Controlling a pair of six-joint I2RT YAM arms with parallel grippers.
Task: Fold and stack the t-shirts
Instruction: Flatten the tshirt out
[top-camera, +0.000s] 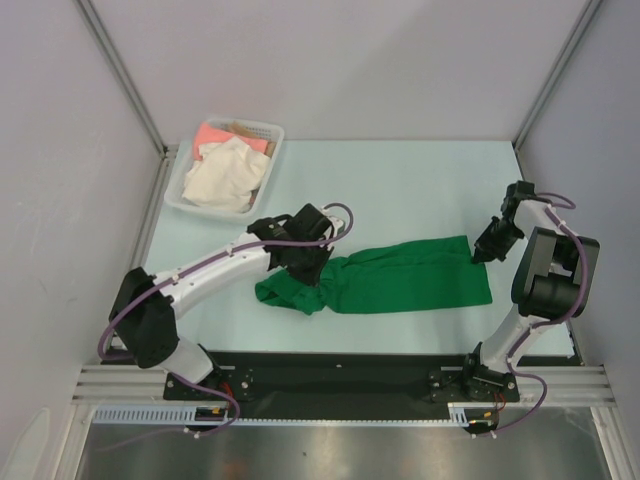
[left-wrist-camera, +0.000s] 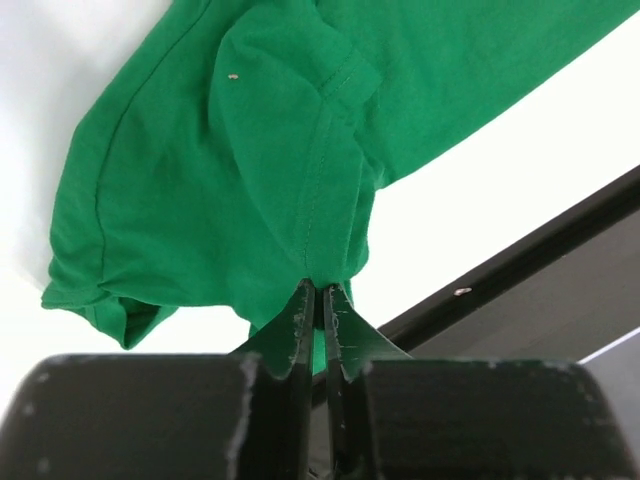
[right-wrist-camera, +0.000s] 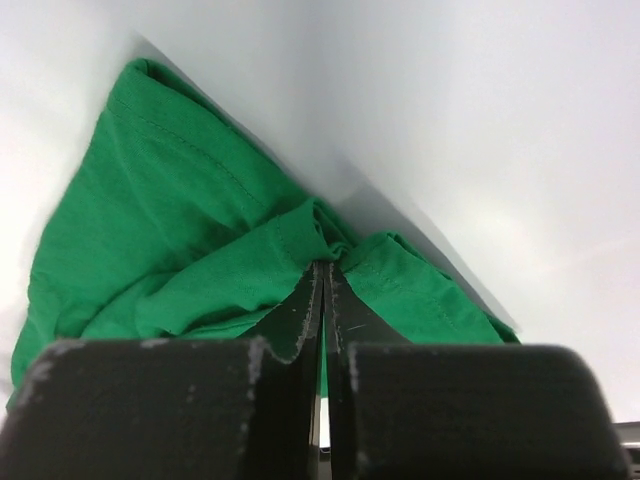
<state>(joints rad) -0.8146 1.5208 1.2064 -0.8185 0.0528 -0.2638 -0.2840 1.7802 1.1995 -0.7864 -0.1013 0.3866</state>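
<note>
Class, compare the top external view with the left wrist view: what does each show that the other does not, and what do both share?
Only the top view: the basket holding the cream-white shirt and salmon-pink shirt, and the right gripper at the right end of the green t-shirt. Only the left wrist view: the left gripper pinched shut on cloth at a stitched seam. Both: the green t-shirt and the pale table.
</note>
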